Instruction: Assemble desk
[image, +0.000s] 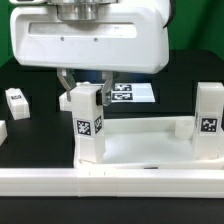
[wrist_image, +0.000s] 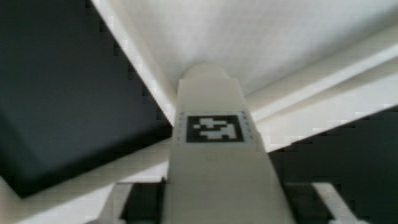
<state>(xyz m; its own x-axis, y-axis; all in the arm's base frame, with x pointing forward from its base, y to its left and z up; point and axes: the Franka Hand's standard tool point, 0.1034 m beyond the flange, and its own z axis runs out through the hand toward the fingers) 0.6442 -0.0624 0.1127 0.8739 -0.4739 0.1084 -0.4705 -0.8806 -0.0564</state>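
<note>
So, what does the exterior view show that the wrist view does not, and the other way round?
Only the exterior view: the hand closed on the held leg, a second leg upright at the exterior view's right, the marker board, a small white block. Only the wrist view: a look down the held leg's length, no new thing. Both: the held leg with its tag, the tabletop, the black table.

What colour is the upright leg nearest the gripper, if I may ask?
White leg, black-and-white square tag; clearest in the exterior view.
</note>
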